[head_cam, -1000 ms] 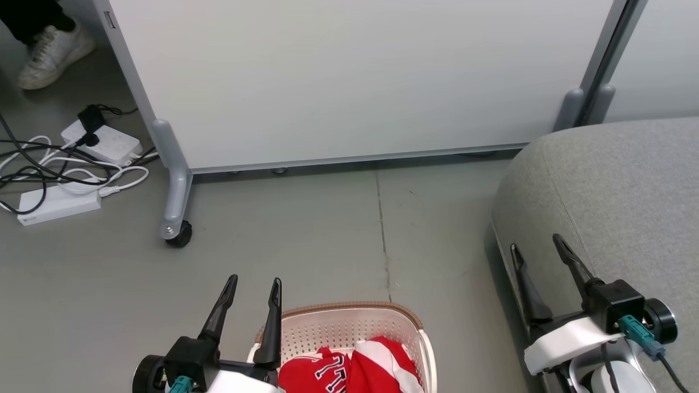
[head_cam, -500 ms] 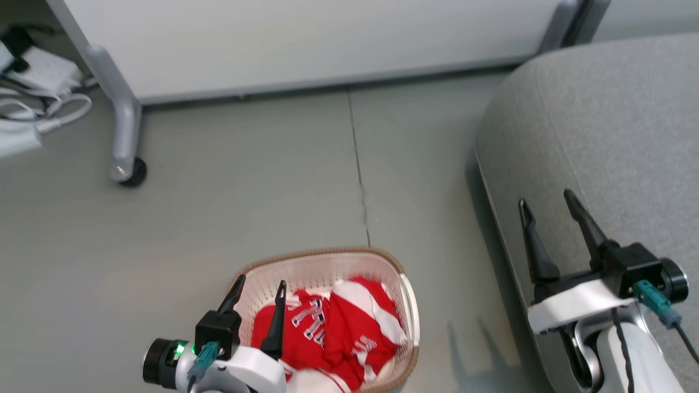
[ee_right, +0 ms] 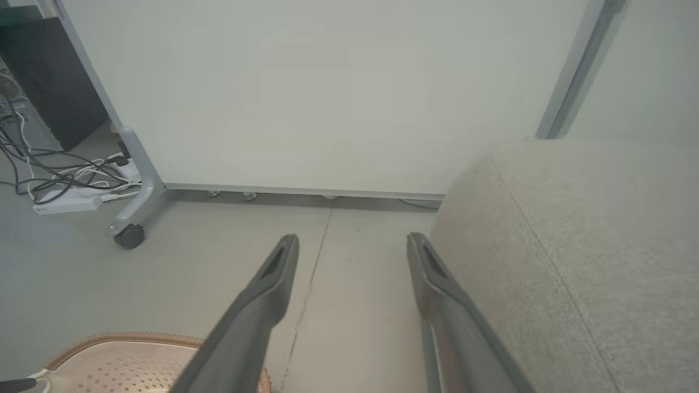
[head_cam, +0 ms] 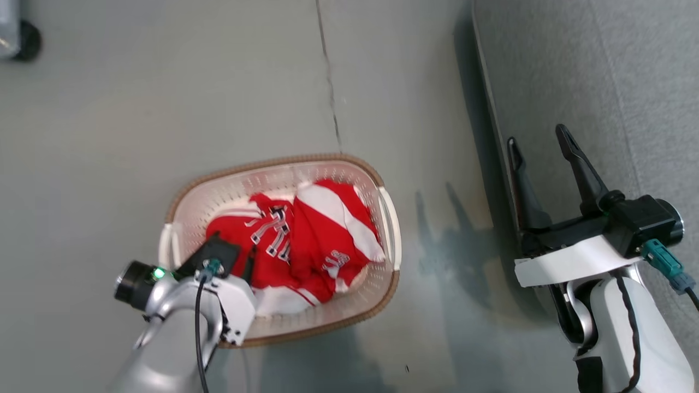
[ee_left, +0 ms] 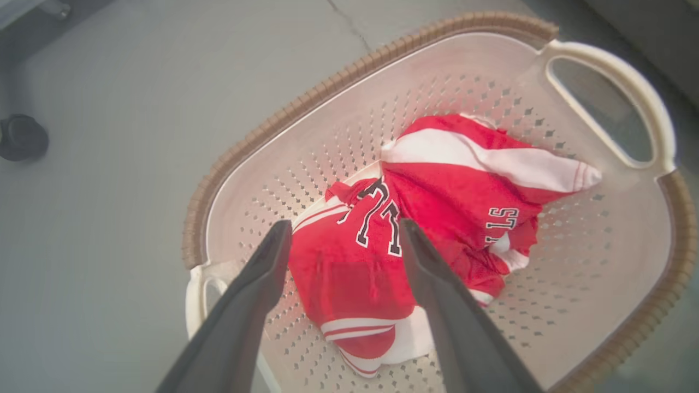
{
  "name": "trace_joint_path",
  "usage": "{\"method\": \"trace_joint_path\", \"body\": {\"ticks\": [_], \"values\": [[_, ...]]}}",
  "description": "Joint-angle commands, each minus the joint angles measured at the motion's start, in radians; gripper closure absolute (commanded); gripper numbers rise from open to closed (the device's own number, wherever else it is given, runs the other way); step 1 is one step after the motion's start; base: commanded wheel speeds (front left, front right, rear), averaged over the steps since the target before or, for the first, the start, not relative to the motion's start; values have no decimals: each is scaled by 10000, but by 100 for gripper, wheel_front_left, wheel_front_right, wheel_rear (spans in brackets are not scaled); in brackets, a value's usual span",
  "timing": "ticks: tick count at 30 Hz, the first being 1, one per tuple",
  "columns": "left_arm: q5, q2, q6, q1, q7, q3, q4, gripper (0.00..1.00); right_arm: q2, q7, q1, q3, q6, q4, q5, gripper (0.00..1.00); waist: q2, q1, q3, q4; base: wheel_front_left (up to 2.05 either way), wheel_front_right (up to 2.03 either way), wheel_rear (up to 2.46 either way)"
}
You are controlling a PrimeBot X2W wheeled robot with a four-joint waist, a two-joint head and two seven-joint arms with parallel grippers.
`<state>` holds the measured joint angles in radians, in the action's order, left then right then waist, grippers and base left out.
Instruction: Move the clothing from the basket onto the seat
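Two dark fingers of the left tool (ee_left: 344, 226) stand spread wide in the left wrist view, holding nothing. They are still well above the clothing (ee_left: 448, 185), a crumpled red-and-white heap in the middle of the basket (ee_left: 306, 158). The black numerals lie right between the tips, though the tips do not touch cloth yet. In the head view the basket sits on the floor (head_cam: 136, 98), with a strip of bare floor between it and the front edge of the seat (head_cam: 600, 65). The right tool (head_cam: 536, 136) hangs over that edge, its jaws parted and empty. The right wrist view looks along those parted fingers at the floor, the seat's near corner and a pale partition panel (ee_right: 327, 98) behind. The task looks barely begun, with the first pick at hand. Several things could go wrong from here. Closing on a shallow fold could let the soft jersey slip out mid-lift. A deep bite could take what look like two garments, one trailing and dropping on the floor short of the seat. A fingertip driven too low could catch a perforation and drag the basket along.
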<state>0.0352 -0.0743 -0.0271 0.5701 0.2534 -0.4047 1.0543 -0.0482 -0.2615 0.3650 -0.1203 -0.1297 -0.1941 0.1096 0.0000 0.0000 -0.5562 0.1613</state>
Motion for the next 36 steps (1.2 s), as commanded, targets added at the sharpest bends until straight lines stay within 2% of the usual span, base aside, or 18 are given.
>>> {"method": "trace_joint_path", "body": {"ticks": [1, 6, 10, 12, 17, 21, 29, 36], "values": [[-45, -48, 27, 361, -62, -17, 176, 0, -40, -56, 173, -58, -19, 78, 44, 0, 0, 0, -1032, 444, 0, 0, 0], [-364, -103, 148, 1648, -439, -385, 1494, 0, -39, -56, 396, -433, -19, 303, 388, 0, 0, 0, -1924, 757, 0, 0, 0], [-737, -246, 135, 2440, -904, -804, 1935, 0, -40, -56, 555, -733, -19, 467, 627, 0, 0, 0, -2453, 959, 0, 0, 0], [-946, -277, 173, 2717, -1201, -1033, 2059, 0, -50, -57, 599, -795, -19, 644, 1135, 0, 0, 0, -2682, 1025, 0, 0, 0], [-1269, -580, 11, 3397, -2041, -1409, 2234, 0, -40, -57, 776, -989, -20, 1098, 1504, 0, 0, 0, -3212, 1206, 0, 0, 0], [-1530, -802, -227, 3841, -2898, -1663, 2297, 0, -40, -56, 890, -1119, -21, 1408, 2267, 0, 0, 0, -3600, 1306, 0, 0, 0], [-1621, -1076, 536, 4232, -4015, -2006, 2333, 0, -42, -57, 933, -1410, -21, 1921, 2425, 0, 0, 0, -4063, 1533, 0, 0, 0], [-1750, -1270, 590, 4519, -4561, -2328, 2341, 0, -42, -57, 787, -1680, -19, 2096, 2362, 0, 0, 0, -4362, 1773, 0, 0, 0]]}}
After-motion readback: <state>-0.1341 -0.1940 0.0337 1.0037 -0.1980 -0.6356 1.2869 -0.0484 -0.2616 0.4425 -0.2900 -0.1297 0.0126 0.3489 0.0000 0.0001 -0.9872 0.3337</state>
